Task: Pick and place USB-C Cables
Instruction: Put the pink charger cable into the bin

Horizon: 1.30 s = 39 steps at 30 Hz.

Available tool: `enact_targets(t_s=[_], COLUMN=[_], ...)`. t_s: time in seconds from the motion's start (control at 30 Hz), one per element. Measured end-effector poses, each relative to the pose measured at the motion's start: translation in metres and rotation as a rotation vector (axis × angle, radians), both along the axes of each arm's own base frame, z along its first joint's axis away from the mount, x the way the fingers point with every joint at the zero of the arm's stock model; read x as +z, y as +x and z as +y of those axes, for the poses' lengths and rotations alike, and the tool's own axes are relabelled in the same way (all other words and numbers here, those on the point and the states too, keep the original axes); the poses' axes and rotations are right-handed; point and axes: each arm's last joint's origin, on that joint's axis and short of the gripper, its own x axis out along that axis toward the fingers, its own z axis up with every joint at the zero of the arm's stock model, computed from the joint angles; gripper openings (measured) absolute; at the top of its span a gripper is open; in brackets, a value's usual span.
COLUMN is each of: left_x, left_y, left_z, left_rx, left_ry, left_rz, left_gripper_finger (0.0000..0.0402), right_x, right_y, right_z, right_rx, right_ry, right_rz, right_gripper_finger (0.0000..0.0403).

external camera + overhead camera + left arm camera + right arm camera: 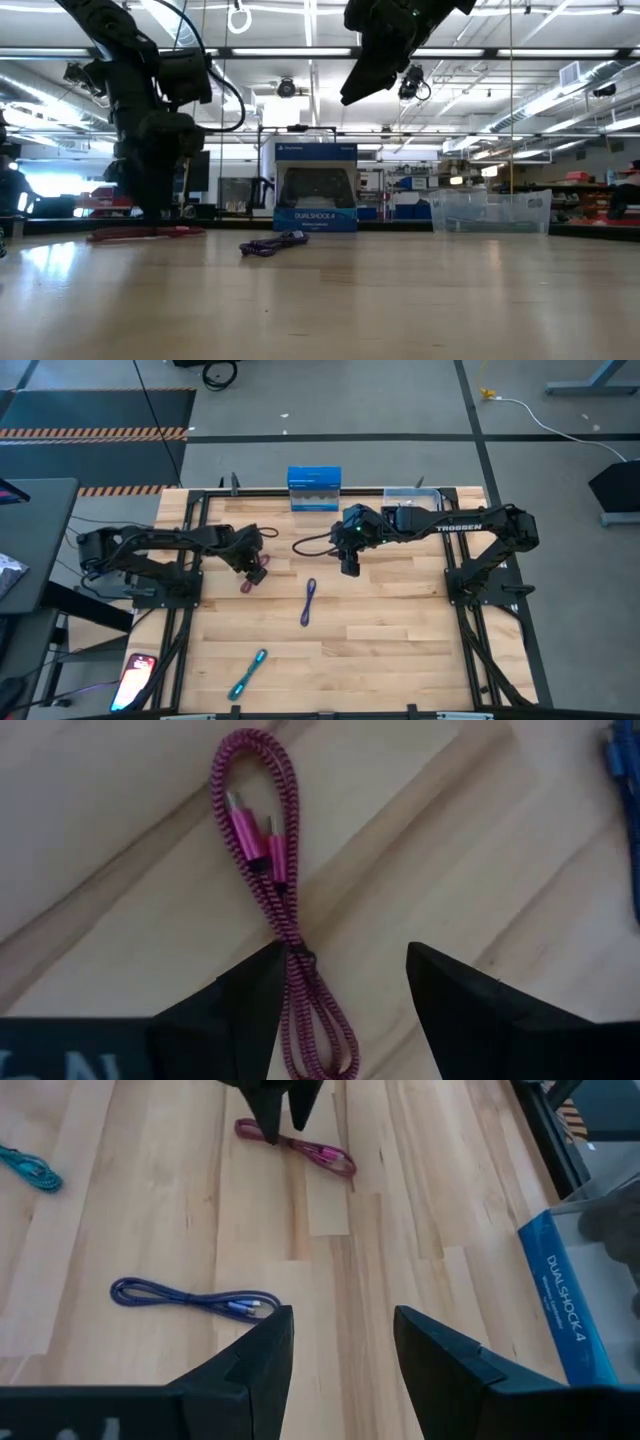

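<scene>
Down at the wooden table [380, 620], the left gripper [340, 982] has its fingers spread astride the magenta cable [268, 870], which lies flat; the fingers are still a little above it. Nearby lies a purple cable [308, 602]. The right gripper [338, 1342] hovers spread and empty.

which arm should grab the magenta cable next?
Left. The left hand is open, low over the magenta braided cable, not touching it. The right hand is open too, but raised mid-table near the blue rectangular box, farther from that cable.
</scene>
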Motion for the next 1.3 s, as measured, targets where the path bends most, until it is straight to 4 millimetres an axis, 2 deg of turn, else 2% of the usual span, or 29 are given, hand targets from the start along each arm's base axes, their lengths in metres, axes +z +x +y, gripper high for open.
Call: enact_targets(t_s=[0.17,0.4,0.73,1.0,1.2,1.3], left_x=[0.000,0.000,-0.011,-0.034,-0.035,-0.034], left_y=[0.002,0.006,0.007,0.015,0.014,0.014], left_z=[-0.006,-0.017,-0.013,-0.011,-0.011,-0.011], left_rx=[-0.028,-0.021,0.013,0.005,0.003,0.002], left_ry=[-0.010,0.118,0.216,0.203,0.207,0.213], left_rz=[-0.002,0.031,0.123,0.221,0.225,0.224], left_gripper_finger=[0.0218,0.0218,0.0217,0.0217,0.0216,0.0204], right_x=[0.000,-0.002,-0.020,-0.020,-0.020,-0.020], right_y=[0.000,-0.002,-0.005,-0.004,-0.004,-0.004], right_z=[0.000,0.001,0.001,0.001,0.005,0.004], right_rx=[0.000,-0.010,-0.017,-0.019,-0.004,-0.003], right_ry=[0.002,0.016,0.026,0.026,0.024,0.023], right_rz=[0.003,0.022,0.056,0.041,0.043,0.043], right_gripper_finger=[0.0181,0.0181,0.0181,0.0181,0.0181,0.0181])
